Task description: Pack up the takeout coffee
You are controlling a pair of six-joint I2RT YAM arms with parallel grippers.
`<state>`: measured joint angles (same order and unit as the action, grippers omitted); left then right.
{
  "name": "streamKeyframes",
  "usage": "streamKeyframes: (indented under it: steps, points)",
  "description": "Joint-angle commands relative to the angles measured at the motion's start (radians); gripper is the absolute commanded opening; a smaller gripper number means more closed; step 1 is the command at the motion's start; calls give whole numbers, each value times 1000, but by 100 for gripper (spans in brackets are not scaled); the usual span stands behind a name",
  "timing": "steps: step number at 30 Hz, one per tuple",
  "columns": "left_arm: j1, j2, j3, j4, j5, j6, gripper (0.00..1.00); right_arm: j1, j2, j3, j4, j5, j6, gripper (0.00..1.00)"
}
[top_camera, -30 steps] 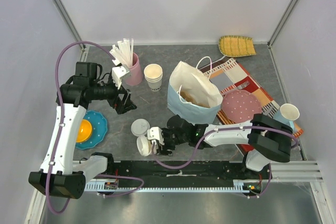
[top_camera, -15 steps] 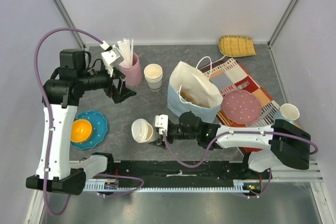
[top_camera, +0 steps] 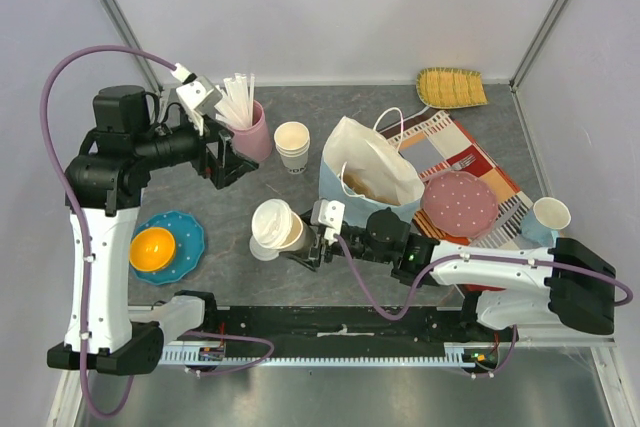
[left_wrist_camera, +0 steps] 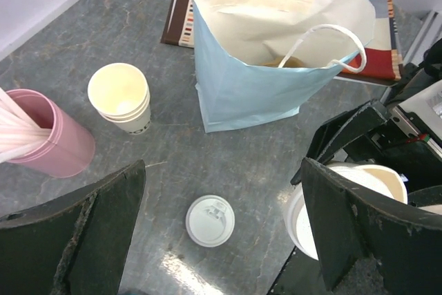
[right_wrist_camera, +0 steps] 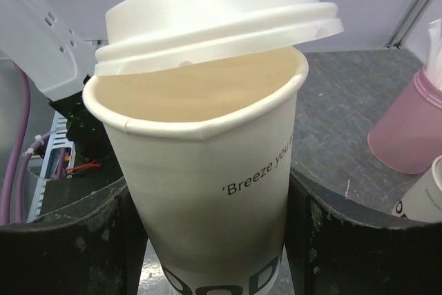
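The right end effector (top_camera: 306, 243) was closed around the lidded white paper cup (top_camera: 279, 227), its two dark fingers (right_wrist_camera: 65, 243) pressed against opposite sides of the cup's lower wall. In the top view the cup sat at lower centre of the frame, left of the pale blue and white paper bag with cord handles (top_camera: 368, 185) and apart from it, tilted with its lid end toward the left of the frame. The right wrist view showed the round white plastic lid (right_wrist_camera: 215, 13) sitting unevenly, raised on the near side so that the cup's cream inner wall was visible beneath it. A loose flat white lid (left_wrist_camera: 210, 220) lay on the grey desk (top_camera: 210, 215) just below the held cup in the top view, partly covered by it. The left end effector (top_camera: 231, 164) hung at upper left of the top view with its fingers spread wide and nothing between them. Just beside it at the upper left stood a pink tumbler of white straws (top_camera: 252, 131), and to the right of that a stack of lidless paper cups (top_camera: 292, 145). The bag stood open-mouthed at centre frame.
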<state>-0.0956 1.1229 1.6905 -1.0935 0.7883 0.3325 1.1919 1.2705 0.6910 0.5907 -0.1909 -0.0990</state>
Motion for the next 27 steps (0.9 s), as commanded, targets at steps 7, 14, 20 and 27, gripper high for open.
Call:
streamKeyframes:
  steps: [7, 14, 20, 27]
  points:
    - [4, -14, -11, 15, 251, -102, 100, -2, -91, -18, 96, 99, 22, 68]
    - [2, -28, -107, 15, 362, -135, 100, -2, -112, -5, 95, 114, -7, 68]
    - [-4, -41, -172, 15, 402, -133, 100, 0, -122, 16, 77, 130, -34, 69]
    - [-42, -58, -268, 17, 413, -113, 100, 0, -92, 22, 116, 111, -18, 69]
